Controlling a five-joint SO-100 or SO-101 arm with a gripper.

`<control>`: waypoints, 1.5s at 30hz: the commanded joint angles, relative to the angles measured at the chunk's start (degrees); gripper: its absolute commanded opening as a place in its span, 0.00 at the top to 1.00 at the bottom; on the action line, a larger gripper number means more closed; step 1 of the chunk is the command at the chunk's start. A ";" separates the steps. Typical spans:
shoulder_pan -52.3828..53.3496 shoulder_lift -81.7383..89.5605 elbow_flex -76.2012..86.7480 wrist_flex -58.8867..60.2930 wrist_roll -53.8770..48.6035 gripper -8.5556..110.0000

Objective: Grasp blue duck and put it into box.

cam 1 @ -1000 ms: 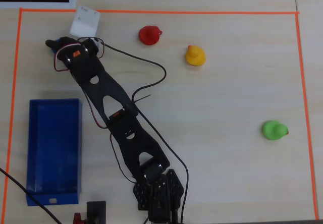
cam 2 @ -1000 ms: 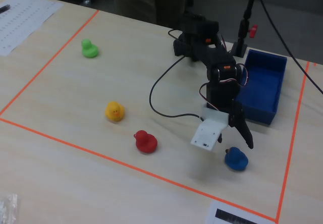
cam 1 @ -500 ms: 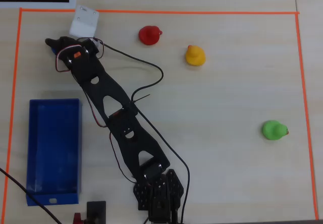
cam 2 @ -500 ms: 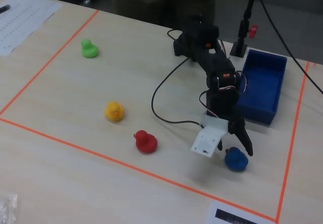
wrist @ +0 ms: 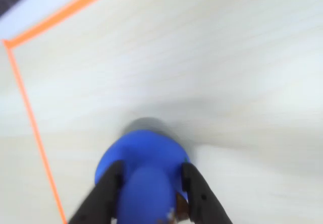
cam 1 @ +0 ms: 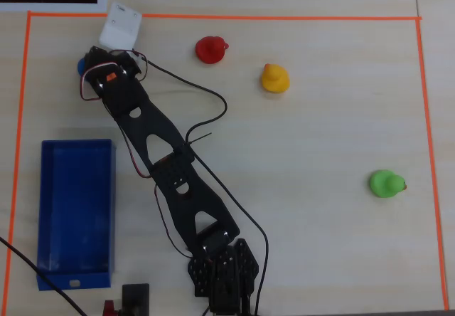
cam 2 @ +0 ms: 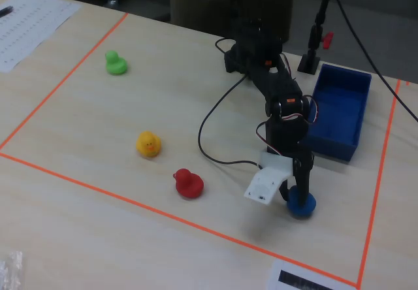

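**Operator:** Hand (wrist: 149,193) sits right down over the blue duck (wrist: 144,168). In the wrist view I see one dark finger (wrist: 103,196) on each flank of it, closed in against the body, so I read that as a grip. I can't confirm any lift; in the fixed view the blue duck (cam 2: 302,203) looks to be resting on the worktop (cam 2: 85,133), near the taped corner.

**Observer:** Which way does it have to travel?

**Operator:** In the overhead view the blue duck (cam 1: 82,65) peeks out at the far upper left, mostly hidden under the wrist. The blue box (cam 1: 75,213) lies below it in that view, towards the arm's base, well apart from the duck. Its long axis runs up and down the picture, with the near short wall facing the duck. I judge the move as lift, then swing back towards the base and slightly left.

**Observer:** Anything in the box?

**Operator:** I see nothing in it in the overhead view; the fixed view shows only blue floor.

**Observer:** Other ducks?

**Operator:** Red duck (cam 1: 210,49), yellow duck (cam 1: 274,78) and green duck (cam 1: 386,183) all stand to the right in the overhead view, away from that path.

**Observer:** Risks?

**Operator:** My guess: the rounded body could slip, as the wrist picture is blurred and I can't judge how deep the grip is.
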 commanded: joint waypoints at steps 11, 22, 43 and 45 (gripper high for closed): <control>1.67 8.53 -8.53 10.72 5.89 0.93; -10.28 47.11 27.86 27.33 6.50 0.93; -31.99 61.88 59.59 25.49 11.25 0.60; -29.62 62.58 60.12 25.31 9.67 0.55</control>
